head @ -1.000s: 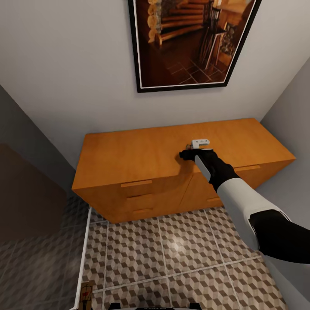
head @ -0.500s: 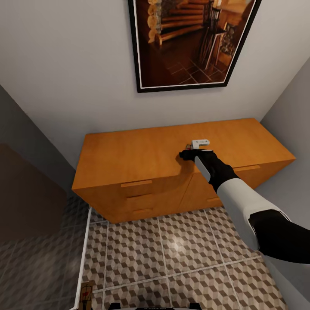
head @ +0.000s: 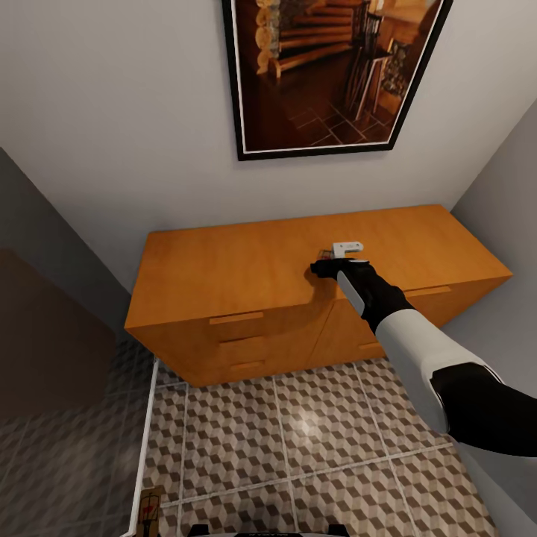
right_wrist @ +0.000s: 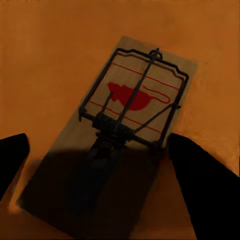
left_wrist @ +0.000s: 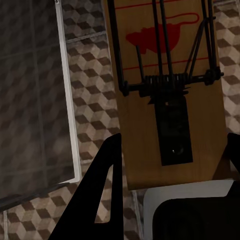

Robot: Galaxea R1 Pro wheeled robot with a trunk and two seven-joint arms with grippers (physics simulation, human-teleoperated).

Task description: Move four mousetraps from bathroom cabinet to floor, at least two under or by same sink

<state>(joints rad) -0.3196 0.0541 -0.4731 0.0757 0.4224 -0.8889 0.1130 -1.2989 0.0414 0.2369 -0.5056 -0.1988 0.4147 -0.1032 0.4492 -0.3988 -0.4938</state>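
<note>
The right pincer (head: 322, 266) hangs spread above a mousetrap (right_wrist: 127, 135) lying on the cabinet (head: 239, 276). The left pincer (left_wrist: 170, 165) pinches another mousetrap (left_wrist: 167, 90) above the bathroom floor (left_wrist: 90, 100).

We see one mousetrap (right_wrist: 127, 145) lying flat on the orange-brown cabinet (head: 246, 272) top, red mouse print up, wire bar set. A second mousetrap (left_wrist: 167, 90) hangs above the cube-patterned bathroom floor (head: 313, 440), its board roughly level.

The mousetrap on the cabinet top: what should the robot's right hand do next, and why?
Probably lower a little and close. The right gripper hangs open above the mousetrap, a finger on each side, and the trap lies flat on the cabinet, not yet gripped.
</note>
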